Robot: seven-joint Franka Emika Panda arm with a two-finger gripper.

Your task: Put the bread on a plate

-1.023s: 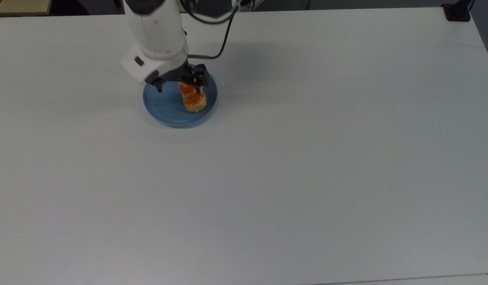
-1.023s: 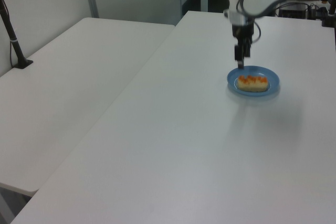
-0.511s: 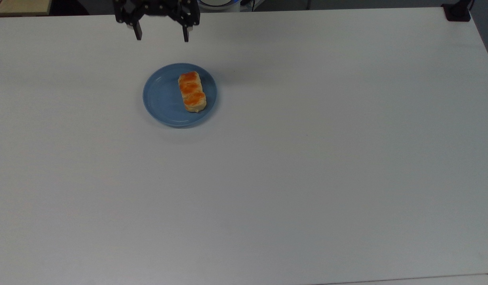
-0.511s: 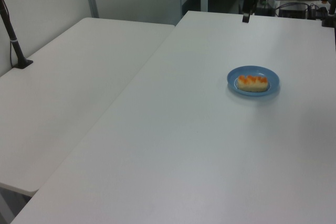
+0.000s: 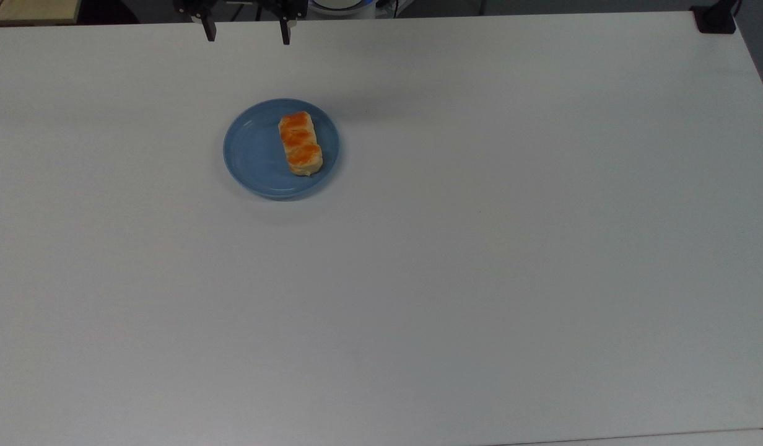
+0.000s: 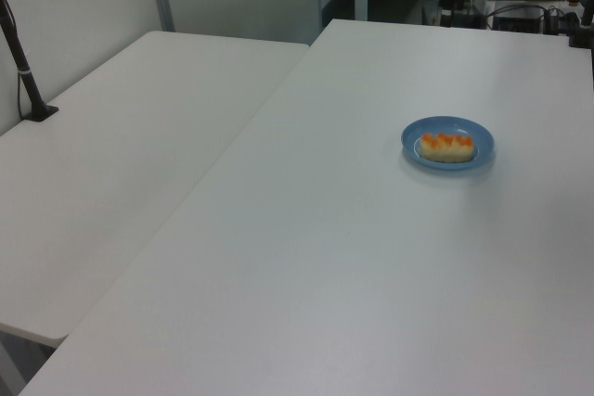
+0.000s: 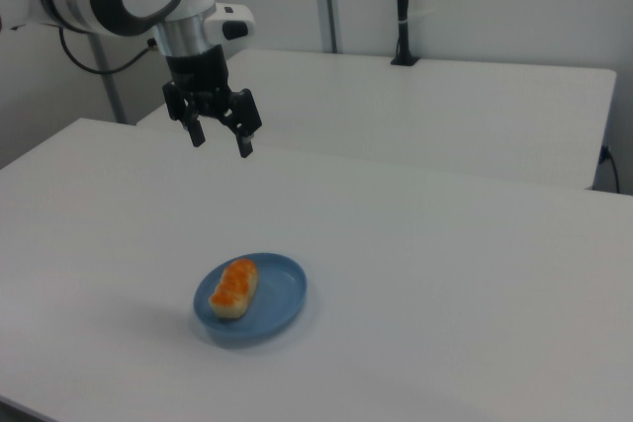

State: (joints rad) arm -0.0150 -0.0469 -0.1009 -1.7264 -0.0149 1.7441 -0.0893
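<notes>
1. change: a sec ago the gripper (image 5: 244, 28) sits low over the plate (image 5: 251, 155) w/ its fingers either side of the bread (image 5: 300, 143). now it's pulled away toward the far edge of the table (image 5: 480, 248), high up and well apart from both.
2. gripper state: fingers spread wide, nothing between them. clear in the top view and the right view (image 7: 220, 135).
3. bread location: lying flat on the plate, toward the top view's right half of the dish, long axis running near-to-far. no shift vs. half a sec ago; plate hasn't moved either.
4. meaning for task: bread is on the plate and released, so i judge the task done; the arm move looks like a retreat, nothing left to place.
5. top view vs others: gives the layout, w/ the bread off-centre and one end close to the rim but inside it. only the fingertips show at the top edge, so height is hard to read.
6. right view: shows the arm and wrist, gripper hanging well above the table, far side of the plate (image 7: 282, 298); bread (image 7: 235, 287) here sits on the right view's left part of the dish.
7. left view: plate (image 6: 478, 150) and bread (image 6: 446, 146) from the side; bumps on top show the loaf is upright, not tipped.
</notes>
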